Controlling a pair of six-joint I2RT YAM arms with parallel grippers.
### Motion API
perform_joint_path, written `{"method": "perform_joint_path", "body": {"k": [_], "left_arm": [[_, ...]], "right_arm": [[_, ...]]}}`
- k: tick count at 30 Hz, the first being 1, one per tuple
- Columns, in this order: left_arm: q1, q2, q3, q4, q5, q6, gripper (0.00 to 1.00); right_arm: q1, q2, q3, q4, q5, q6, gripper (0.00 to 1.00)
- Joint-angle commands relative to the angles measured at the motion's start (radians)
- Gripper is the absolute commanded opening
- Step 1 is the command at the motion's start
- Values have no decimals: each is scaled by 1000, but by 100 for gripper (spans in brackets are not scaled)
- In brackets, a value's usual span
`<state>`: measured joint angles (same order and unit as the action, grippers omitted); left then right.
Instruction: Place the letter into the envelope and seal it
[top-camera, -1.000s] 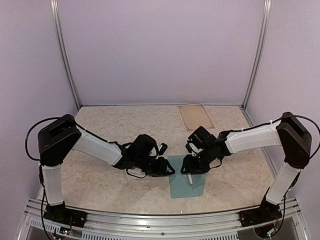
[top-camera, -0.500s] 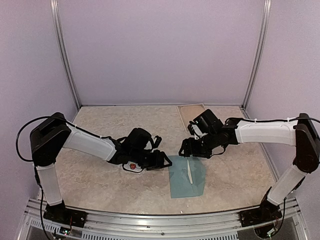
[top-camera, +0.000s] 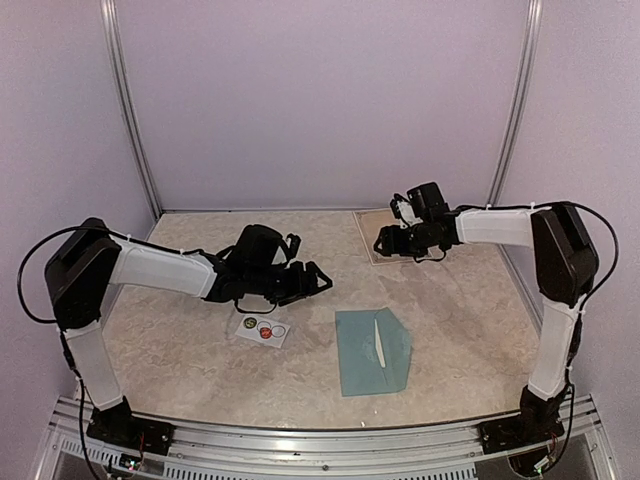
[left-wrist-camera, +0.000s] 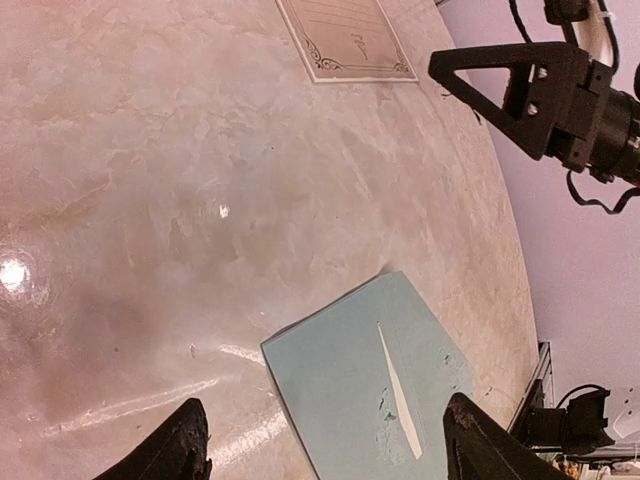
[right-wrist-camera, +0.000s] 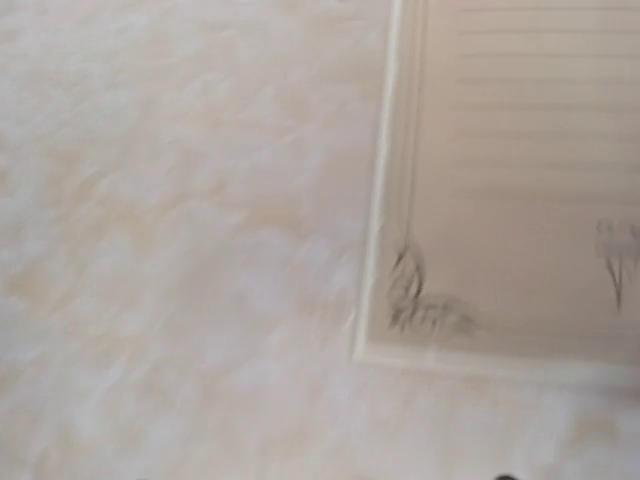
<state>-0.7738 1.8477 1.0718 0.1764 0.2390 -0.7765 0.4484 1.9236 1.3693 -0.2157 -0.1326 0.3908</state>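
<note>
The teal envelope (top-camera: 372, 350) lies flat near the table's front middle, with a thin white sliver showing along its flap line. It also shows in the left wrist view (left-wrist-camera: 350, 390). The letter (top-camera: 380, 230), a cream sheet with an ornate border, lies at the back right; it also shows in the left wrist view (left-wrist-camera: 345, 40) and the right wrist view (right-wrist-camera: 510, 180). My right gripper (top-camera: 388, 243) hovers over the letter's near edge, looking open and empty. My left gripper (top-camera: 312, 280) is open and empty, left of and behind the envelope; its fingertips (left-wrist-camera: 185, 450) straddle the envelope's view.
A small white card with round stickers (top-camera: 263, 328) lies left of the envelope. Metal frame posts and lilac walls close in the back and sides. The front rail runs along the near edge.
Both grippers have drawn back from the envelope. The right one swung to the back right over the letter. The left one moved back and left, uncovering the sticker card.
</note>
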Motion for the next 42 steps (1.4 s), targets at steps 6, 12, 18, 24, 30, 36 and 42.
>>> {"method": "perform_joint_path", "body": {"k": [6, 12, 18, 24, 30, 36, 42], "left_arm": [[10, -81, -18, -19, -50, 1, 76], [10, -98, -51, -11, -53, -10, 76], [10, -123, -73, -8, -62, -7, 76], [10, -141, -98, -4, -77, -4, 76], [10, -168, -120, -13, -98, 8, 76], [19, -183, -108, -9, -115, 20, 76], [21, -127, -48, -1, -110, 14, 76]], "right_arm": [[-66, 251, 230, 99, -166, -110, 70], [-67, 318, 226, 116, -263, -102, 71], [-68, 312, 146, 151, -320, -90, 71], [-56, 297, 75, 159, -384, -85, 71], [-21, 259, -22, 156, -421, -70, 71], [82, 146, -181, 186, -446, -24, 69], [159, 11, -268, 197, -432, 32, 70]]}}
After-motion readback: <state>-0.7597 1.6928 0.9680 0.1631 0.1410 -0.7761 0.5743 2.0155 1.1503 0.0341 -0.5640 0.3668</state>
